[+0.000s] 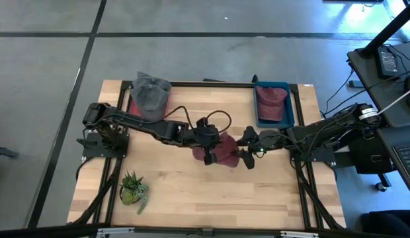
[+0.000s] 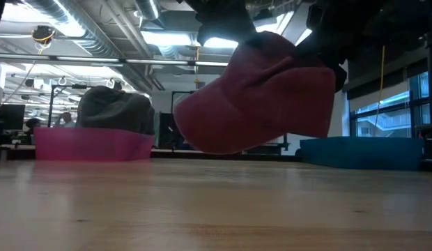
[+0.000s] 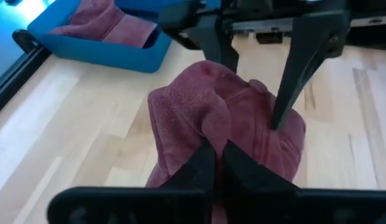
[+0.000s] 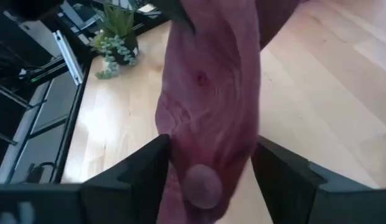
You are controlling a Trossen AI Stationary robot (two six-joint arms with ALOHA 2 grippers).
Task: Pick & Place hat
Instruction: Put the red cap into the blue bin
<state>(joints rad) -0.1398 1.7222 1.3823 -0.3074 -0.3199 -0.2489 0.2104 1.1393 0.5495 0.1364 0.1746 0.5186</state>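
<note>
A maroon hat [image 1: 223, 151] hangs above the table's middle; the low view shows the hat [image 2: 258, 97] clear of the wood. My left gripper [image 3: 219, 158] reaches in from the left and is shut on it. My right gripper [image 4: 211, 162] comes from the right and is open, one finger on each side of the hat's crown [image 4: 211, 81], near its top button [image 4: 202, 183]. A grey hat [image 1: 151, 96] lies in a pink tray [image 1: 133, 106]. Another maroon hat [image 1: 272, 99] lies in a blue tray [image 1: 291, 109]. My left gripper pinches a raised fold of the hat's crown [image 3: 213, 132] between its two fingers, coming slanting down from the table's left. The hat is lifted clear and hangs below the fingers [image 3: 199, 165], its brim end lowest. My right gripper: whether its open fingers [image 4: 149, 165] touch the crown, I cannot tell.
A small potted plant [image 1: 132, 188] stands near the table's near left corner. The pink tray sits at the far left, the blue tray at the far right. Bare wood [image 1: 211, 198] lies along the near side.
</note>
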